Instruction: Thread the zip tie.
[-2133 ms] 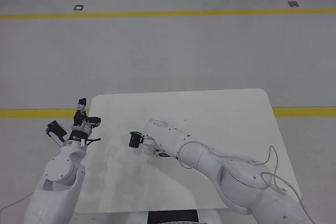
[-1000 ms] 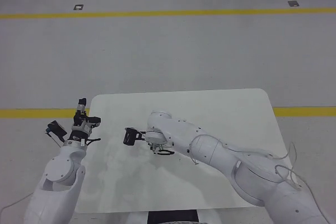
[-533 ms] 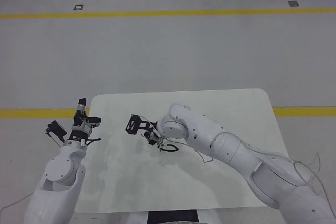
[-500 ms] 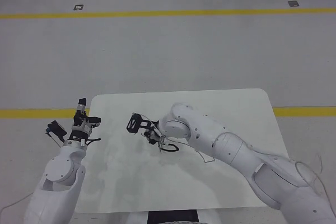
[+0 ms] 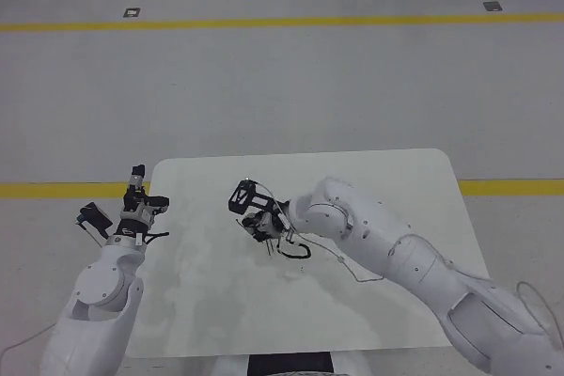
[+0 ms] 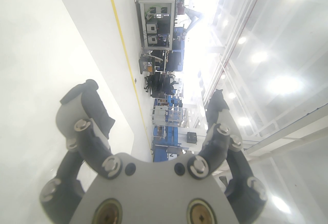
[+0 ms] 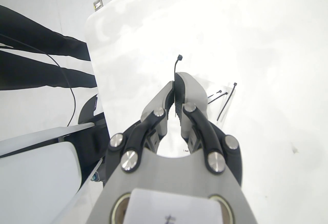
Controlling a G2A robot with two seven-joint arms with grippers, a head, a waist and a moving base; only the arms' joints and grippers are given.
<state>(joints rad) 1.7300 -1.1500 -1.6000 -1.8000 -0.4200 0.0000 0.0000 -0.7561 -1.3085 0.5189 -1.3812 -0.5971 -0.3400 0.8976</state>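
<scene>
Both right fingers (image 7: 191,89) are pinching the zip tie (image 7: 176,67), leaving its head free for threading, while left fingers (image 6: 82,109) are hanging open, empty.

The right arm (image 5: 395,249) is wearing glossy white, rounded shells, with a thin cable (image 5: 357,277) trailing along it. The left arm (image 5: 101,291) is showing the same white casing, ending in black wrist parts. The right gripper (image 7: 175,84) is carrying a grey metal plate (image 7: 174,176), black curved links (image 7: 205,127) fastened by round silver screws (image 7: 215,158), and grey jaws lined with black ribbed pads (image 7: 179,99). The left gripper (image 6: 152,93) is showing a matching build, plus 2 brass-coloured recessed fittings (image 6: 107,213).
</scene>
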